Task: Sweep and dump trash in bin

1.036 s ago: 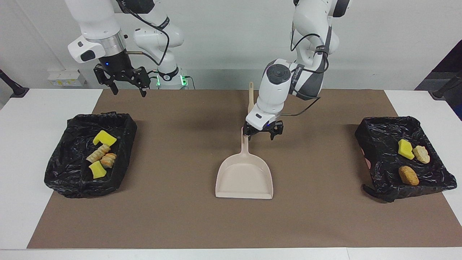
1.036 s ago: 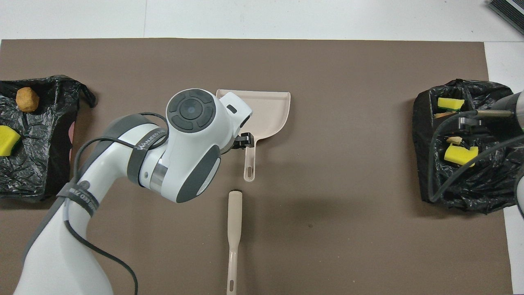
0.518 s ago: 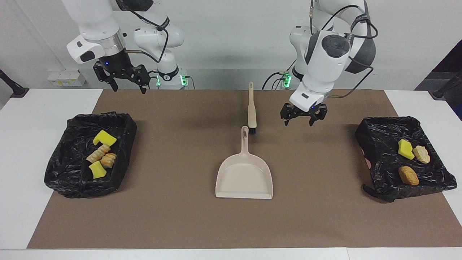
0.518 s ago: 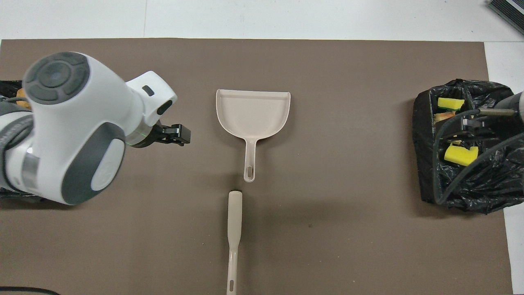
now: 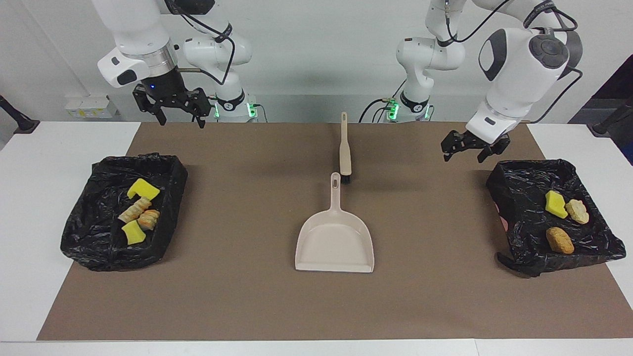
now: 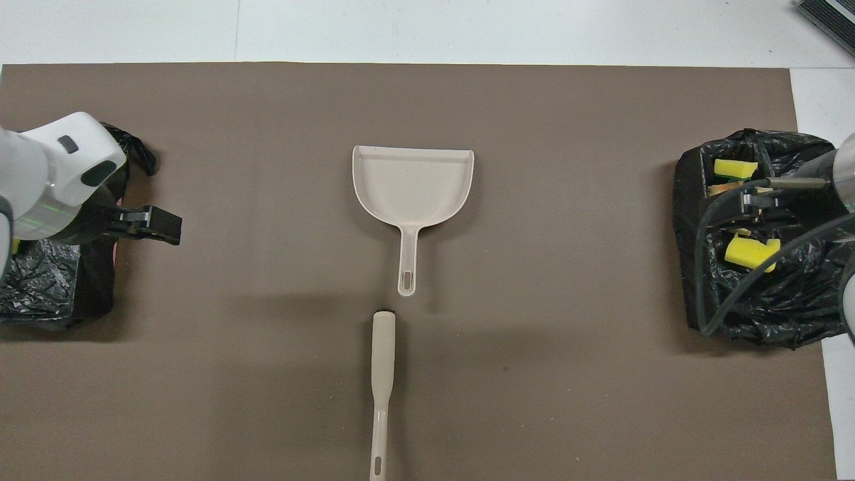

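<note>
You are looking at a counter (image 5: 29,207) covered by a brown mat (image 5: 247,296). The dustpan (image 5: 335,242) is lying flat at the middle of the mat, its handle pointing toward the robots. The brush (image 5: 344,148) is lying just beside the tip of that handle, nearer to the robots, in line with it.

The trash is sitting in two black-lined bins. The bin (image 5: 99,247) at the right arm's end is holding four scraps (image 5: 138,212): two yellow sponge chunks and two tan lumps. The bin (image 5: 524,188) at the left arm's end is holding three scraps (image 5: 564,220): one yellow chunk, one pale lump and one orange-brown lump.

The left pincer (image 5: 469,152) is hanging in the air with its jaws wide and holding nothing, over the mat just beside the robot-side corner of its bin. The right pincer (image 5: 179,116) is hanging with its jaws wide and holding nothing, high above its bin.
</note>
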Tool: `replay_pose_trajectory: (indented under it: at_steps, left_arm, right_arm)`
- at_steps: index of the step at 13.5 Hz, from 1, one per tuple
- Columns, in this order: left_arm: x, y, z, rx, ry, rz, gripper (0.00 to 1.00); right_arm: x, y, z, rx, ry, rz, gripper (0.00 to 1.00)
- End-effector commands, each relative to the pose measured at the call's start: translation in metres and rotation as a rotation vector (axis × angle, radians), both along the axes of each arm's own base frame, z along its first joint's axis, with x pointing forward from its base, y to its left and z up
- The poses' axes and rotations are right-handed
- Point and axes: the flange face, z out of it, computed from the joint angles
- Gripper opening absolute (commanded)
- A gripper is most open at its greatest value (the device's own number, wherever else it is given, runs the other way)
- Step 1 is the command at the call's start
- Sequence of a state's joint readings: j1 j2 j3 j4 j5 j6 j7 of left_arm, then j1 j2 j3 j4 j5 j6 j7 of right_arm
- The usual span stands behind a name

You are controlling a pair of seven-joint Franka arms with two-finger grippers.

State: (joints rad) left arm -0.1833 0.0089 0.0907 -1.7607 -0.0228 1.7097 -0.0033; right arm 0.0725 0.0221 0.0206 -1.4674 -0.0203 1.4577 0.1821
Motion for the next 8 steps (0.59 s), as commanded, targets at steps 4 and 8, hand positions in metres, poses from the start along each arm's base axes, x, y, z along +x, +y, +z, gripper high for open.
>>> replay_pose_trajectory:
  at_steps: [4,8]
  left_arm:
    - [-0.009,0.086,0.013,0.019,-0.02,-0.056,1.0]
    - [-0.009,0.094,0.066,0.029,-0.126,-0.054,1.0]
  right_arm:
    - [0.002,-0.002,0.004,0.008,-0.011,0.014,1.0]
    - [0.001,-0.001,0.003,0.008,-0.009,0.016,1.0]
